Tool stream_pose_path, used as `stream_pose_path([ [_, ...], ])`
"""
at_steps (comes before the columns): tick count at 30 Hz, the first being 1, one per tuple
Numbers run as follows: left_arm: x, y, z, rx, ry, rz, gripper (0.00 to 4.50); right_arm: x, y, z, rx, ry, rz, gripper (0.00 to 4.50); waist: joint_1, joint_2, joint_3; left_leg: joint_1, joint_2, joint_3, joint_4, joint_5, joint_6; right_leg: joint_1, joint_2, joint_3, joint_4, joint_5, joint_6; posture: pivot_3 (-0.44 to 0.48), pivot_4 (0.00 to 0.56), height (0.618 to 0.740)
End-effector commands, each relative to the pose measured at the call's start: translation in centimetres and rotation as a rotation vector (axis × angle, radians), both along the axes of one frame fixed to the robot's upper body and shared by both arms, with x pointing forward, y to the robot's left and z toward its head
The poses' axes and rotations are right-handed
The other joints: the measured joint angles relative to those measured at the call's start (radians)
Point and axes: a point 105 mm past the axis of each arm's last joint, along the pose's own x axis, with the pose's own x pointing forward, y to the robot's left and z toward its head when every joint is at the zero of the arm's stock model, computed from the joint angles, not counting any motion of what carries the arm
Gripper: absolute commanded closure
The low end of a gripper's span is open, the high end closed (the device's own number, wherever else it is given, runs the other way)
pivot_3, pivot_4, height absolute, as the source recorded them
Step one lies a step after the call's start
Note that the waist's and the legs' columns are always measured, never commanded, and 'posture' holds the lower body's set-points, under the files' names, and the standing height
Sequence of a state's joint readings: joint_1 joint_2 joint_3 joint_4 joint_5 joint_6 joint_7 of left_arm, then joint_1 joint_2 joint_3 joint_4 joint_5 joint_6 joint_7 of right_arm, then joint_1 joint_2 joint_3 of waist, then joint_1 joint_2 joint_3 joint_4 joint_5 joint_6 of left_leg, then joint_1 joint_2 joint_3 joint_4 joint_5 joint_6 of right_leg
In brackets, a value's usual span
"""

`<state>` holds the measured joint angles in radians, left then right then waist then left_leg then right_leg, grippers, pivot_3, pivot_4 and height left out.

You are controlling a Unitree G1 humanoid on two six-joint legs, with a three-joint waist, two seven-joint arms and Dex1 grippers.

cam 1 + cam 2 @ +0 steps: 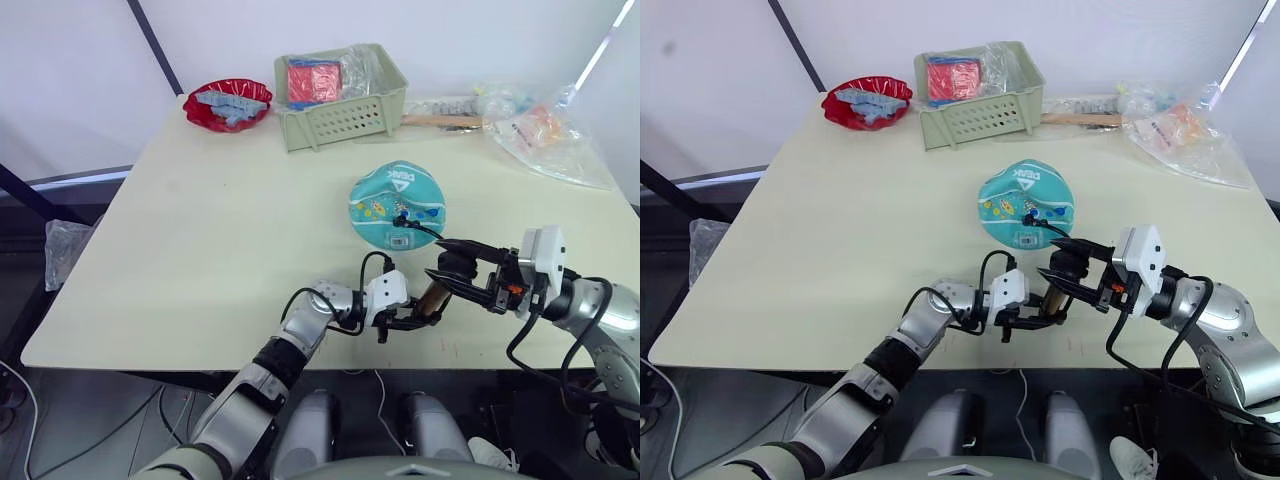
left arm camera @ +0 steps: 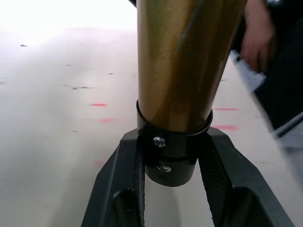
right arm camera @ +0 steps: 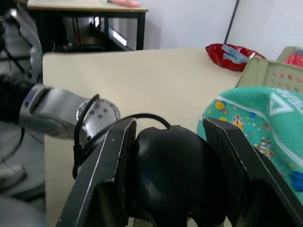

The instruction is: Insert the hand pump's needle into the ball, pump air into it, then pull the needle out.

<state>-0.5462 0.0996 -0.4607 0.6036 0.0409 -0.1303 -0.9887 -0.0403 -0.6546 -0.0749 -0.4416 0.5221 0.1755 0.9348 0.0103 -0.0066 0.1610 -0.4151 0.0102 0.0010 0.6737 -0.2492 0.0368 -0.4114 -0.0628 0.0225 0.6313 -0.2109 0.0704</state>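
Left wrist view: we are clamping the hand pump (image 2: pixel 175 71) base with our left gripper (image 1: pixel 407 322); our right gripper (image 1: pixel 462 276) is gripping its rigid, smooth handle.

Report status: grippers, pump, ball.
Left gripper shut on hand pump barrel. Right gripper shut on pump's black handle. Hose runs to ball; needle apparently in. Nothing in the way.

Even, bright light over the table (image 1: pixel 220 240), shadows soft. Glare whitens the far tabletop in the left wrist view (background there blurred); the pump (image 2: pixel 182 61) gleams.
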Motion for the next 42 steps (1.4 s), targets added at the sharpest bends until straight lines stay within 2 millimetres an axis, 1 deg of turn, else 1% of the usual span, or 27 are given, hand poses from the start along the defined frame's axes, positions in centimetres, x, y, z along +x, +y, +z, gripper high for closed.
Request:
stream_pose_path([
  [1,0.1,-0.4,-0.4,-0.011,0.001,0.019,3.42,-0.6,0.0,1.3,0.009,-0.105,0.027,2.74,0.0,0.0,0.0,0.0,0.0,0.0,0.0,0.0,0.0,0.0,0.0,0.0,0.0,0.0,0.0,0.0,0.15,0.74],
  [5,-0.3,-0.6,-1.7,0.023,0.017,0.007,3.42,-0.7,-0.1,3.2,0.052,-0.133,0.036,2.74,0.002,0.0,0.0,0.0,0.0,-0.001,0.0,0.0,0.0,0.0,0.0,0.0,0.001,0.0,0.0,0.0,0.15,0.74],
  [10,-0.5,-0.8,-2.1,0.017,0.045,0.001,3.42,-0.9,-0.3,5.5,0.086,-0.142,0.041,2.74,0.002,0.0,0.0,0.0,0.0,-0.003,0.0,0.0,0.0,0.0,0.0,0.001,0.001,0.0,0.0,0.0,0.15,0.74],
  [16,-0.6,-0.9,-2.4,0.028,0.058,-0.009,3.42,-0.9,-1.0,7.6,0.094,-0.159,0.038,2.74,0.003,0.0,0.0,0.0,0.0,-0.004,0.0,0.0,0.0,0.0,0.0,0.0,0.001,0.0,0.0,0.0,0.15,0.74],
  [19,-0.8,-0.9,-2.6,0.031,0.068,-0.015,3.42,-0.8,-1.2,8.2,0.087,-0.171,0.035,2.74,0.003,0.0,0.0,0.0,0.0,-0.004,0.0,0.0,0.0,0.0,0.0,0.0,0.001,0.0,0.0,0.0,0.15,0.74],
  [21,-0.8,-0.9,-2.8,0.035,0.071,-0.018,3.42,-0.6,-1.5,9.3,0.119,-0.182,0.02,2.74,0.003,0.0,0.0,0.0,0.0,-0.004,0.0,0.0,0.0,0.0,0.0,0.0,0.001,0.0,0.0,0.0,0.15,0.74],
  [23,-1.0,-0.9,-3.0,0.039,0.076,-0.023,3.42,-0.5,-1.9,11.4,0.153,-0.2,0.019,2.74,0.002,0.0,0.0,0.0,0.0,-0.004,0.0,0.0,0.0,0.0,0.0,0.0,0.001,0.0,0.0,0.0,0.15,0.74],
  [25,-1.1,-0.9,-3.1,0.042,0.079,-0.025,3.42,-0.6,-2.1,12.7,0.164,-0.204,0.028,2.74,0.002,0.0,0.0,0.0,0.0,-0.004,0.0,0.0,0.0,0.0,-0.001,0.001,0.001,0.0,0.0,0.0,0.15,0.74],
  [30,-1.3,-1.0,-3.4,0.042,0.088,-0.031,3.42,-1.0,-2.1,14.4,0.189,-0.167,0.057,2.74,0.004,0.0,0.0,-0.001,0.0,-0.005,0.0,0.0,0.0,0.0,-0.001,-0.001,0.001,0.0,0.0,0.0,0.15,0.74],
  [33,-1.4,-1.0,-3.4,0.04,0.089,-0.033,3.42,-1.1,-2.3,14.8,0.205,-0.149,0.056,2.74,0.003,0.0,0.0,-0.001,0.0,-0.005,0.0,0.0,0.0,0.0,-0.001,-0.001,0.001,0.0,0.0,0.0,0.15,0.74],
  [35,-1.5,-1.0,-3.5,0.04,0.088,-0.033,3.42,-1.1,-2.4,14.6,0.201,-0.137,0.052,2.74,0.003,0.0,0.0,-0.001,0.0,-0.005,0.0,0.0,0.0,0.0,-0.001,0.0,0.001,0.0,0.0,0.0,0.15,0.74],
  [38,-1.5,-0.9,-3.6,0.042,0.084,-0.029,3.42,-1.0,-2.5,13.7,0.187,-0.127,0.046,2.74,0.003,0.0,0.0,-0.001,0.0,-0.005,0.0,0.0,0.0,0.0,-0.001,0.0,0.001,0.0,0.0,0.0,0.15,0.74],
  [42,-1.5,-0.8,-3.7,0.04,0.089,-0.023,3.42,-0.7,-2.4,11.4,0.15,-0.11,0.034,2.74,0.003,-0.001,-0.001,0.0,0.0,-0.005,0.0,0.0,0.0,0.0,-0.001,-0.001,0.001,0.0,0.0,0.0,0.15,0.74],
])
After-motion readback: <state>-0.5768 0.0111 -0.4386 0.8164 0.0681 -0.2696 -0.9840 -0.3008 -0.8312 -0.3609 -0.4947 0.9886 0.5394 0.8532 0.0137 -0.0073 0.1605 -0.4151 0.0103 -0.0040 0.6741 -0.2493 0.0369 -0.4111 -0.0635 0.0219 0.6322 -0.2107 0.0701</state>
